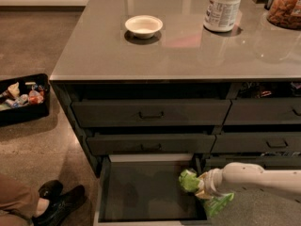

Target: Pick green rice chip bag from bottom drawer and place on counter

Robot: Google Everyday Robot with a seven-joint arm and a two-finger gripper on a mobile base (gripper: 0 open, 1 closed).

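The white arm (256, 176) comes in from the right side, low down and near. It slopes steeply down, reaching left, and it points mostly down at its end. At that end is the gripper (203, 186), by the right wall of the bottom drawer (101, 192). The drawer is pulled out toward us and its floor is dark and flat.

The gripper is pinched closed on the middle of the green rice chip bag (189, 180). One green end pokes out to the left over the drawer floor. The other end hangs down on the near right side, across the drawer's right edge. So the bag is at the right end of the drawer, in the gripper – not on the counter (178, 55).

The counter is the big shiny grey top above the drawers. A white bowl (144, 26) sits on it toward the far left. A white tub with a label (224, 7) stands further right, well apart from the bowl. A jar of brown snacks (285, 7) is at the far right corner.

Under the counter are two rows of dark drawer fronts (150, 113) with handles, and they are closed. On the floor to the left is a black bin (24, 108) with small packets in it. Black shoes (60, 200) show at the near left corner – a brown trouser leg is just beside them
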